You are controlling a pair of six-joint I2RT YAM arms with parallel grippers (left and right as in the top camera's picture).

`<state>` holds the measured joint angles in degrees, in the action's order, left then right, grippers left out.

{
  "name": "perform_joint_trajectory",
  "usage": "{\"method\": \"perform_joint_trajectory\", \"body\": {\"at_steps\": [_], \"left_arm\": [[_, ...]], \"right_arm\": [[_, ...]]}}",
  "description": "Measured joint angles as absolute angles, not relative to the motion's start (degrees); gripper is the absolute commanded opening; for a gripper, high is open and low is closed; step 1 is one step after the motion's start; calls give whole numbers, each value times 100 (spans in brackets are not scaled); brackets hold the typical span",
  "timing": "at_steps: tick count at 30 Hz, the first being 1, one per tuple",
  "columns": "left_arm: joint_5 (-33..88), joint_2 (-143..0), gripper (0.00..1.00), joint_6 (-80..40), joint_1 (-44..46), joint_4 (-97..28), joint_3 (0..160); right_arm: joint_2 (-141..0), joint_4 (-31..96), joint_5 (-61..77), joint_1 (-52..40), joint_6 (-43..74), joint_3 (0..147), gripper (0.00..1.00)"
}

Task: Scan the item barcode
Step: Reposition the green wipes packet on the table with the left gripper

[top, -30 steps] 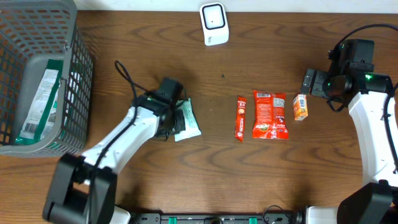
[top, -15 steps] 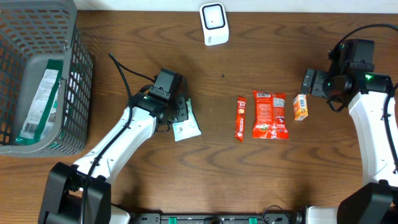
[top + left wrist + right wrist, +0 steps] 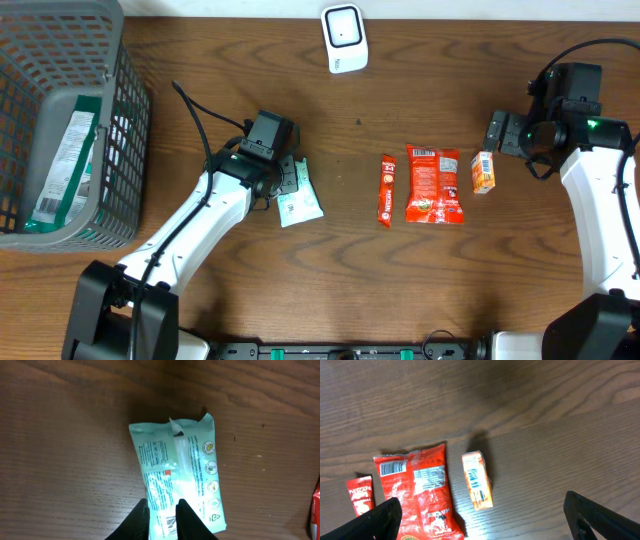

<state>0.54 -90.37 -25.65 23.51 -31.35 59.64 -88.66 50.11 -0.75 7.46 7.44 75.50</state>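
**Mint-green packet (image 3: 302,205) flat on the desk (image 3: 400,290), left gripper (image 3: 288,182) over it**

Overhead: the packet lies left of centre, well apart from the white scanner (image 3: 344,38) at the far edge.

Left wrist: the left gripper's fingers (image 3: 140,520) stand narrowly apart at the packet's near end. Whether they pinch it, I cannot tell.

Right wrist: the right gripper (image 3: 482,515) gapes wide and empty above an orange carton (image 3: 477,480), which lies beside a red pouch (image 3: 425,490).
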Motion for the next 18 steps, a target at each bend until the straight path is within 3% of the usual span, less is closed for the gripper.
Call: {"method": "perform_joint_trajectory", "body": {"at_steps": [18], "left_arm": [[-395, -9100, 21, -2722, 1837, -2936, 5964]], "right_arm": [[-8866, 5011, -75, 746, 742, 7550, 99]]}}
